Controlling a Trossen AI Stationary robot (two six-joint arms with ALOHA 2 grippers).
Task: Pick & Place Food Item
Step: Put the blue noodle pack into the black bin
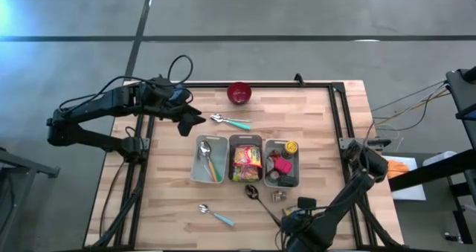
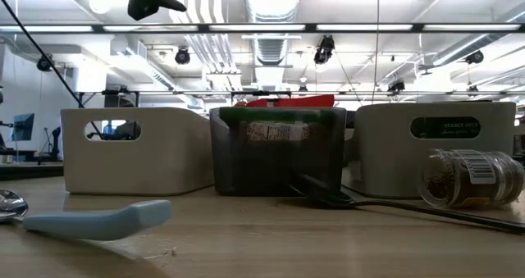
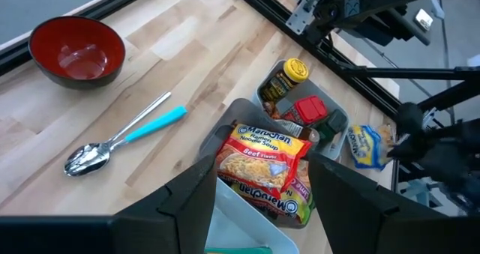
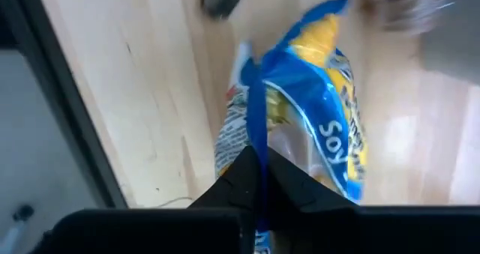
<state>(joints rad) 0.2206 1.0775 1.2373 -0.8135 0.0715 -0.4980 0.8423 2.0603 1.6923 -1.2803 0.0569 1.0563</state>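
- The blue and yellow snack bag (image 4: 319, 112) is a crinkly, glossy plastic packet, and we see it pinched at its edge between the closed fingers of the right end effector (image 4: 259, 180), near the counter's front edge.
- Its long axis runs straight away from the right end effector's fingers, with the free end pointing toward a dark spoon (image 1: 253, 192) and a small clear jar (image 2: 469, 178) lying on its side.
- The counter (image 1: 320, 126) is pale wood plank with a black metal frame around it.
- The left end effector (image 3: 259, 201) hovers above the far left part of the counter with its fingers partly apart and nothing between them.
- Below it we see a row of three bins: a pale one (image 1: 199, 170) with cutlery, a dark one (image 1: 245, 140) with a ramen packet (image 3: 262, 160), and a grey one (image 1: 299, 166) with small containers.
- A round red bowl (image 1: 239, 93) sits at the far edge, a metal spoon with a turquoise handle (image 1: 230, 121) near it.
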